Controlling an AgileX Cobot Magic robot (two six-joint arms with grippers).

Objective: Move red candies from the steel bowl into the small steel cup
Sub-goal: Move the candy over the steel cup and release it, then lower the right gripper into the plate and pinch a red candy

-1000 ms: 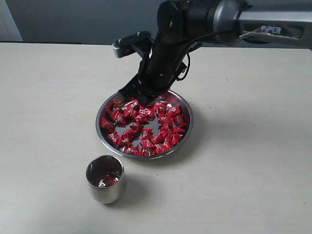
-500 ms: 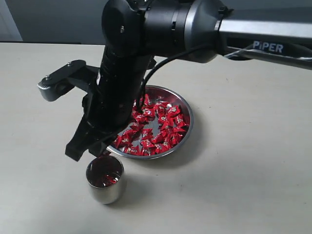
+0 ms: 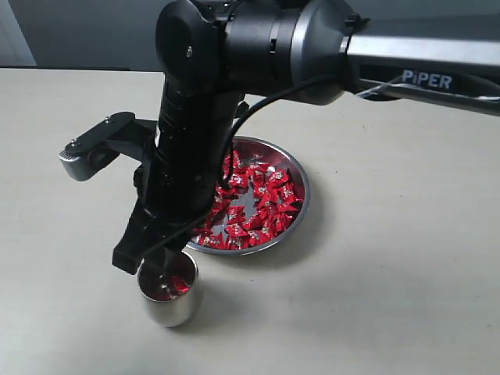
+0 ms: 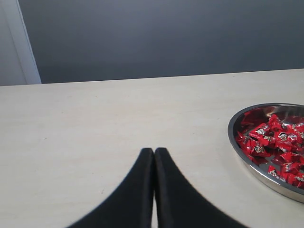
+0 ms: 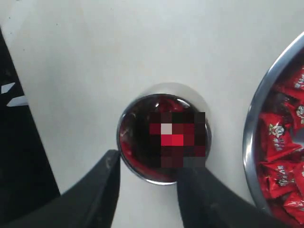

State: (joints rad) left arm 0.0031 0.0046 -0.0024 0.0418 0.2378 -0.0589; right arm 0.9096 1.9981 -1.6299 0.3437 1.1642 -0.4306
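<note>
The small shiny steel cup stands at seven o'clock from the wide shallow steel bowl of red foil-wrapped candies. The right gripper hangs over the cup, jaws spread and empty. The left gripper has its jaws pressed together on nothing. The candies look light and slick: pinch the body, not the twisted ends.

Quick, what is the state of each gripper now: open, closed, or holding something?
Left gripper: closed, holding nothing.
Right gripper: open above the small shiny steel cup, holding nothing.

cup before bowl, candies in bowl
</note>
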